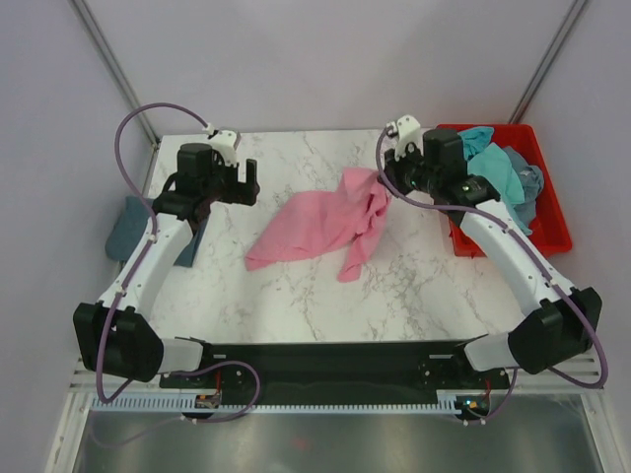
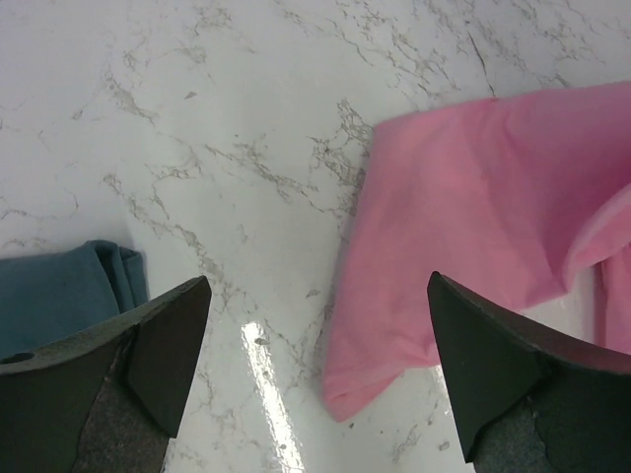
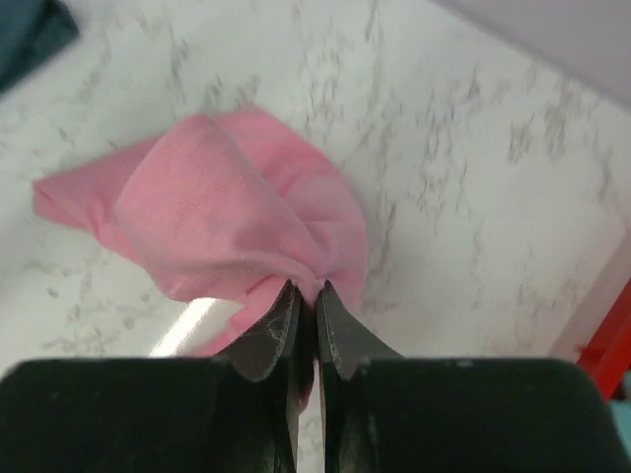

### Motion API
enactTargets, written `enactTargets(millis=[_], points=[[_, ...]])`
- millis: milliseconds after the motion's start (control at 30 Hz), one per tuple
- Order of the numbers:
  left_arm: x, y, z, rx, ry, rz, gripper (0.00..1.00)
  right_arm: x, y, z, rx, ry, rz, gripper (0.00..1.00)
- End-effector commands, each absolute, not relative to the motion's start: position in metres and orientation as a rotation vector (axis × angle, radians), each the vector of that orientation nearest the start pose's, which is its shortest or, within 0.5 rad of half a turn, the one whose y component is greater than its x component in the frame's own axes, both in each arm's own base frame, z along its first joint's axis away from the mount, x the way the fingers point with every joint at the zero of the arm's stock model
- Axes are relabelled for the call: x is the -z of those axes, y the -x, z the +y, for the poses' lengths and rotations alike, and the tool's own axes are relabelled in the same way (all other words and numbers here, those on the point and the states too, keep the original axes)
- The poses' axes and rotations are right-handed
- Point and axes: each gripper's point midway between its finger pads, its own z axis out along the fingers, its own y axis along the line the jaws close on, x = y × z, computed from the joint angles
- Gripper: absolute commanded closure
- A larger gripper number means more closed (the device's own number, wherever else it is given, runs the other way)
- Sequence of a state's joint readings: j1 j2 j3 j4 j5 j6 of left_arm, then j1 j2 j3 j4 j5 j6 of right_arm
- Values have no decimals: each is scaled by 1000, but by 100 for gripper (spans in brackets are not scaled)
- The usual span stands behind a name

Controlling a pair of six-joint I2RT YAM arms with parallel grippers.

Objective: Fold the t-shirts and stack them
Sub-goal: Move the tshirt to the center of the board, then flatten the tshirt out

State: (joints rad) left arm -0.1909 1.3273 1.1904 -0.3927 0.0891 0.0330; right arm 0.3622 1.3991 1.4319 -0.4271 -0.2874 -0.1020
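From above, my right pincer is pinched shut on one edge of the soft pink cloth t-shirt. The rest of it lies crumpled mid-table on the white marble-patterned tabletop. My left pincer hangs wide open and empty, left of it. A folded slate-blue cloth shirt lies at the table's left edge. A turquoise shirt and a grey-blue shirt sit in the red plastic crate on the right.

My left wrist camera shows my left pincer spread wide over the marble, holding nothing. The pink shirt's edge lies below and to the right, the slate-blue cloth to the left.

My right wrist camera shows my right pincer nearly closed, with the pink fabric bunched between the tips. A corner of the crate shows at the right.
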Motion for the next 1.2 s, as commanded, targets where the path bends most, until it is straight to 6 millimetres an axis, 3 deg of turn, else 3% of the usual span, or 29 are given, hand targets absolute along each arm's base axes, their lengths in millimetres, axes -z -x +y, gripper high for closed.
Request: enactTargets(millis=[0,33,167,300,367,400,433,500,533,667,800,967,1100,1167], points=[[-235,-387,-100,265,-299,2100,1,-260,-384,162,-320,594,1959,100],[-233,-382,-106,305,-328,2107,1,-238,-383,153,-310,580,2013,100],[-208,-359,-114,391,-362,2204,1,-203,-392,123,-214,466,2119,100],[-158,-332,-110,417,-293,2380,1,-188,-410,79,-215,256,2187,100],[-137,-322,-112,449,-240,2473,2,-183,-417,67,-203,194,2204,100],[-130,-314,-116,492,-232,2522,3,-183,-419,61,-197,146,2209,72],[-125,-310,-119,524,-208,2557,3,-186,-423,59,-184,145,2203,53],[-115,-307,-125,576,-200,2609,3,-194,-425,66,-210,203,2181,29],[-111,-302,-128,609,-195,2639,3,-208,-428,74,-224,278,2138,27],[-93,-303,-122,557,-151,2725,5,-250,-428,114,-237,455,2002,24],[-70,-304,-99,434,-22,2806,7,-260,-425,143,-347,508,1973,24],[-55,-302,-74,419,176,2872,10,-259,-424,153,-390,524,1974,24],[-42,-296,-44,405,374,2899,18,-263,-424,154,-389,539,1964,24],[-35,-294,-40,411,410,2910,22,-264,-427,154,-385,541,1964,24]])
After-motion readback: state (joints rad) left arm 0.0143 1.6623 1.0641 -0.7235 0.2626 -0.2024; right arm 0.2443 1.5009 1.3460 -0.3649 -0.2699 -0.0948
